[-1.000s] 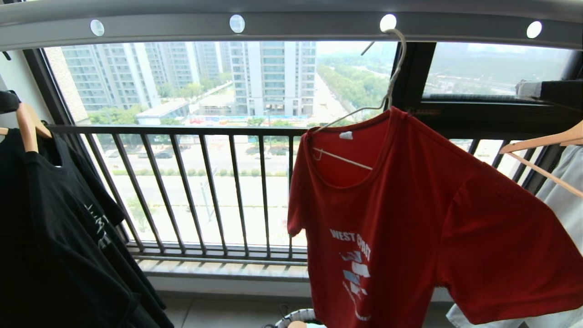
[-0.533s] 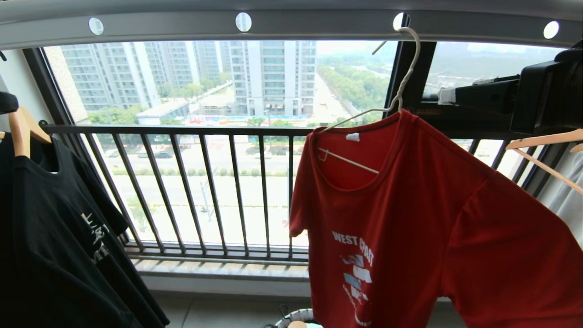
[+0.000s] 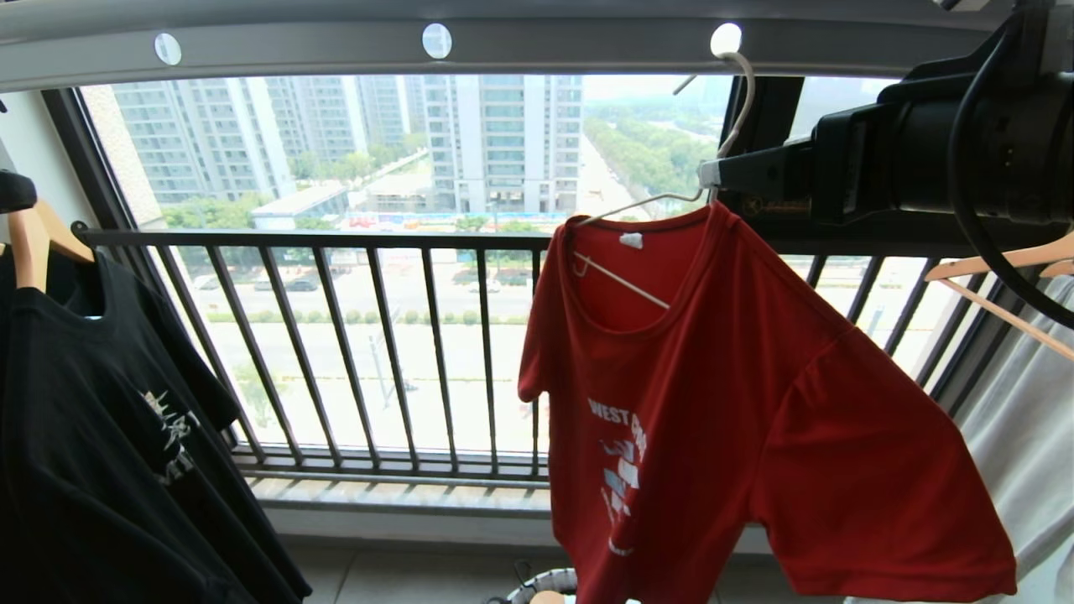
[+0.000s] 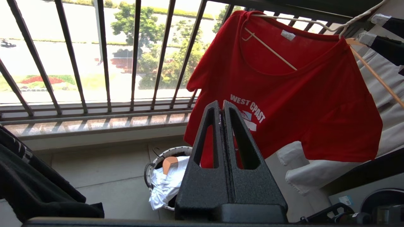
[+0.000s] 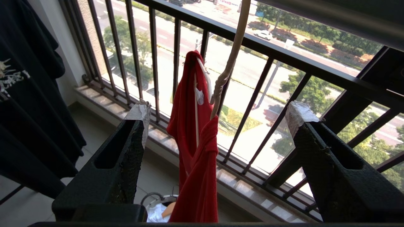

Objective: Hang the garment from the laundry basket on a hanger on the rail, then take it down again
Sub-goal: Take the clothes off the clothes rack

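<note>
Reaching in from three o'clock of the head view, the right gripper has come level with the twisted neck of the thin white wire hanger, where a second ago only the tip of it showed at the far right edge. Its fingers, closed back then, now stand wide apart, and the right wrist view shows the hanger's neck in the gap between them, touching neither. The red short-sleeved T-shirt with white and pale blue chest print hangs on that hanger, hooked through a round hole in the broad grey perforated overhead rail at one o'clock. By the look of it the hanging half is done and the taking-down has begun (a grip on the neck seems next, then a lift off the rail). The left gripper stays low, fingers pressed together and holding nothing, above the small round white-rimmed laundry basket on the floor at six o'clock. A black T-shirt hangs at nine o'clock.
</note>
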{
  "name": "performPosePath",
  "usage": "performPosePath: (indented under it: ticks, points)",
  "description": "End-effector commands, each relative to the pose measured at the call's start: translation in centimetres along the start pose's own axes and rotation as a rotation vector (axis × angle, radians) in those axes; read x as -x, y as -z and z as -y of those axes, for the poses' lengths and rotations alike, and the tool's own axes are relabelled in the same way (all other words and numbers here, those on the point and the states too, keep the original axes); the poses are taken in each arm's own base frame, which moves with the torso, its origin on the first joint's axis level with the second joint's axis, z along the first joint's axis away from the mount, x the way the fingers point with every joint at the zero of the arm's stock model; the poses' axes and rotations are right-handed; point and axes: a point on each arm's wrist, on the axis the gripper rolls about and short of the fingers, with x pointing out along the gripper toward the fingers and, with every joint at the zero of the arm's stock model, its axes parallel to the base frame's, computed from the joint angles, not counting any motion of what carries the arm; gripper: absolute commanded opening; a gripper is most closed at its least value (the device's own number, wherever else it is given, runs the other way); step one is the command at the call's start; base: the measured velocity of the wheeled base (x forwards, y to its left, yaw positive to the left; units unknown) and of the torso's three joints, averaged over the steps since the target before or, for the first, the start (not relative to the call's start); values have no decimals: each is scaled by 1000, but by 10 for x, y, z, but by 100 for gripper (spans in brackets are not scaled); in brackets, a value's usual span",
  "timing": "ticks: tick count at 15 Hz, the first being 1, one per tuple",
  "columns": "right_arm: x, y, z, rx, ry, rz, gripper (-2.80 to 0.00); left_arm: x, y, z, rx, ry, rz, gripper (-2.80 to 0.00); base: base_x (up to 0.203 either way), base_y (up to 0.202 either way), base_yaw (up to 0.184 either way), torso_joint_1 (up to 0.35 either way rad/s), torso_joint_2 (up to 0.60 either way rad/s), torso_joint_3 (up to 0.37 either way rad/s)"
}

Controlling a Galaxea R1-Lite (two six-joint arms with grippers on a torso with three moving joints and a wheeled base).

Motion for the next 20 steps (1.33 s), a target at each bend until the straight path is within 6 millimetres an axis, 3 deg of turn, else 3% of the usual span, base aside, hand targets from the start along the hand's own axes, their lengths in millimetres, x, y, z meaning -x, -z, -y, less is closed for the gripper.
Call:
performPosePath:
  ticks: [1, 12, 13, 17, 20]
  points:
    - [-23, 4, -3, 1, 0, -3, 0, -2, 1, 0, 3, -1, -9, -280, 0, 0, 0, 0, 0, 0]
    - [-69, -1, -13, 2, -13, 9, 0, -2, 1, -1, 3, -1, -9, -280, 0, 0, 0, 0, 0, 0]
    - [-74, -3, -15, 2, -17, 15, -280, -3, 1, -1, 3, -2, -12, -280, 0, 0, 0, 0, 0, 0]
    - [-96, -8, -26, 5, -31, 34, -280, -2, 1, -1, 3, -4, -8, -280, 0, 0, 0, 0, 0, 0]
    - [-100, -8, -26, 5, -30, 35, -280, -3, 1, -1, 3, -3, -10, -280, 0, 0, 0, 0, 0, 0]
